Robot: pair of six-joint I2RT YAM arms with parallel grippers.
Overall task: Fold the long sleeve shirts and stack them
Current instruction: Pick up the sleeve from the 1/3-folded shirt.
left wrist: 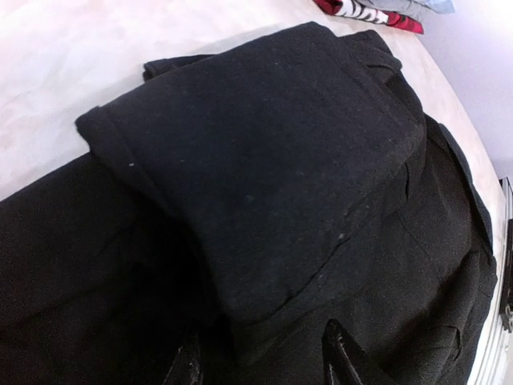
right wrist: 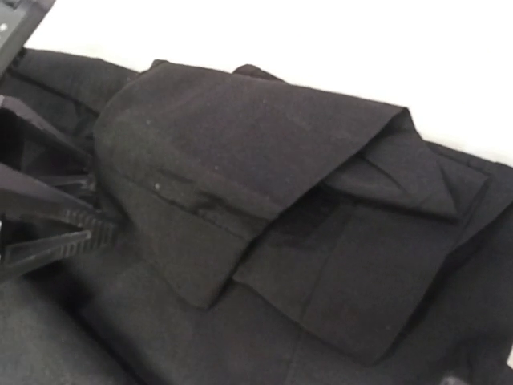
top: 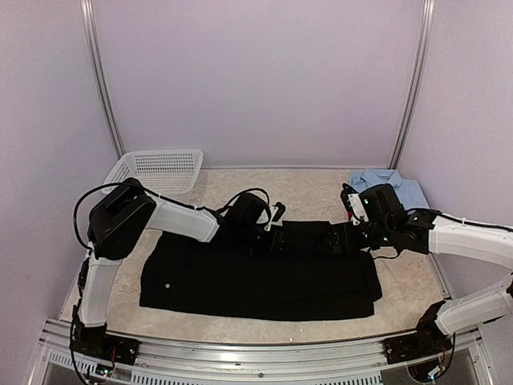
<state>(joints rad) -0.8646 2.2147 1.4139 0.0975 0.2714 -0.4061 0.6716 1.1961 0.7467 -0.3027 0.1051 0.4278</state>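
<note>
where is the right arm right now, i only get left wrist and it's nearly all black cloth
Observer: The right gripper is at the right end of the black shirt, at the folded band along the shirt's far edge, and its jaws are open.
Operator: ok and the bit of blue in my top corner, what is that
Observer: That is a light blue shirt. It lies folded at the far right corner of the table, just behind that gripper.
</note>
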